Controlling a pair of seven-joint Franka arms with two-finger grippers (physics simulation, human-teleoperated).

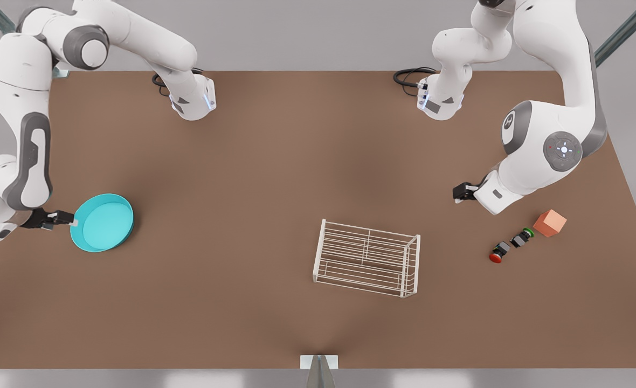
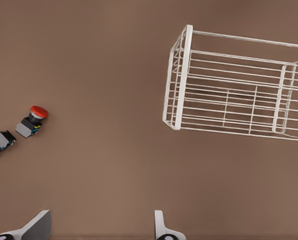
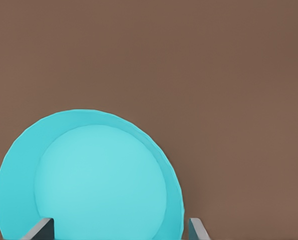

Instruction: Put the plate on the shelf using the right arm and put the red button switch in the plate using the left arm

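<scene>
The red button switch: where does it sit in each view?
Front view: red button switch at the right, on the table, beside the green-capped switch.
Left wrist view: by the picture's edge.
Right wrist view: not in it.
Shared landmark: the shelf.

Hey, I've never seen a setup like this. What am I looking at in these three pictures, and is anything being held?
Two white robot arms work over a brown table. The front view looks down on the whole scene. The other two pictures come from cameras on the arms' wrists.

The left gripper, at the front view's right, is open near the red button switch, a green-capped switch and an orange cube.

The right gripper, at the front view's left, is at the rim of the turquoise plate, with its fingers spread.

The white wire shelf stands between them with nothing on it. Nothing looks gripped yet.
</scene>
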